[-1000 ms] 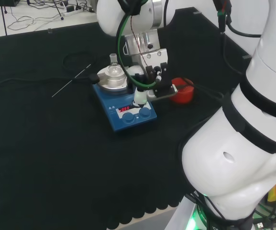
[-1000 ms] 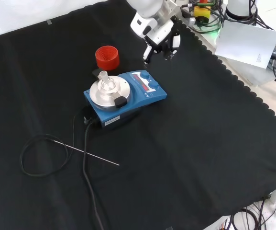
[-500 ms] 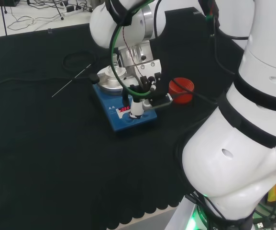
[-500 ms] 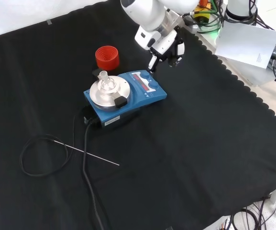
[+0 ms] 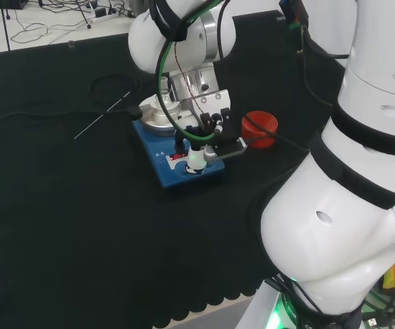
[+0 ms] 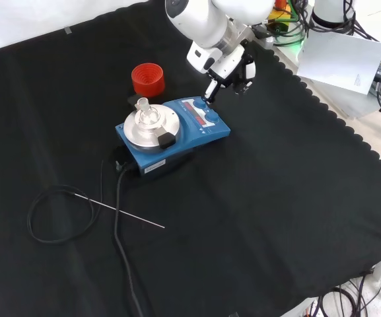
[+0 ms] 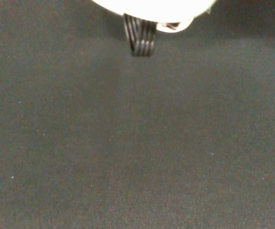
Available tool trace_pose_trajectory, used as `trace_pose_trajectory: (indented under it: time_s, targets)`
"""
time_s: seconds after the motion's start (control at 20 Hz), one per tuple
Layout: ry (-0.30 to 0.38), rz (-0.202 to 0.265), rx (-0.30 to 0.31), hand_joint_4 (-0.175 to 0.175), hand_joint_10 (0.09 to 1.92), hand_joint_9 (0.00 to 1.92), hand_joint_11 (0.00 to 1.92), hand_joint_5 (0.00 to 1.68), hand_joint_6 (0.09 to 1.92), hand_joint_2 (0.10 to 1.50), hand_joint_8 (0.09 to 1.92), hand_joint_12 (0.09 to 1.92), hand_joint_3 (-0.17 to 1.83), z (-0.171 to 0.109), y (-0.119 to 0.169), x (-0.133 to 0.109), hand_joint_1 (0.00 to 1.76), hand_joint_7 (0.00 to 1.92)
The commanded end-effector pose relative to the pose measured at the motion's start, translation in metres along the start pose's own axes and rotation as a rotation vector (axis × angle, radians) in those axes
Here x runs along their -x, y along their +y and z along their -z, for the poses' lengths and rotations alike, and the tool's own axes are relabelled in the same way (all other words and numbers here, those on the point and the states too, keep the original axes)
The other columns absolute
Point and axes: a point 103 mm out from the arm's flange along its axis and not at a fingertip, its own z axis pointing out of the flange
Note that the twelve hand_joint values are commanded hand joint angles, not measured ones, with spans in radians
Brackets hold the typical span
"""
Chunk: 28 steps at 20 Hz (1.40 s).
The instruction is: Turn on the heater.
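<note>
Hand over heater knobs, one finger extended down, others curled.

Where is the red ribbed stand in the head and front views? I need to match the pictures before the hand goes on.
Head view: red ribbed stand at centre right, just right of the hand.
Front view: upper left of centre, behind the blue heater.
Wrist view: black cloth beyond the hand.
Shared landmark: the blue heater.

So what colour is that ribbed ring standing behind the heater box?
Red. The ribbed ring shows best in the front view, beyond the blue heater.
</note>
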Motion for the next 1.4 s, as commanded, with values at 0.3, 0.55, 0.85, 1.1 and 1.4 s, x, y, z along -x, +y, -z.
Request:
trace_pose_trajectory:
  time_s: [0.3,0.55,0.85,1.1,1.4]
  targets:
    - [0.007,-0.007,-0.019,-0.073,1.19,1.67,1.53,0.28,0.78,0.69,1.23,1.33,1.00,-0.010,0.007,0.007,1.39,1.57]
    - [0.006,-0.010,-0.018,-0.072,1.20,1.67,1.52,0.28,0.77,0.68,1.24,1.34,1.01,-0.011,0.007,0.006,1.39,1.58]
    - [0.006,-0.011,-0.009,-0.071,1.20,1.67,1.52,0.28,0.76,0.68,1.24,1.34,1.01,-0.013,0.009,0.006,1.39,1.57]
    - [0.009,-0.010,-0.011,-0.071,1.20,1.66,1.52,0.28,0.76,0.68,1.24,1.34,1.02,-0.014,0.010,0.006,1.39,1.57]
    - [0.014,-0.007,-0.023,-0.070,1.20,1.66,1.52,0.28,0.75,0.68,1.24,1.34,1.02,-0.018,0.013,0.007,1.39,1.57]
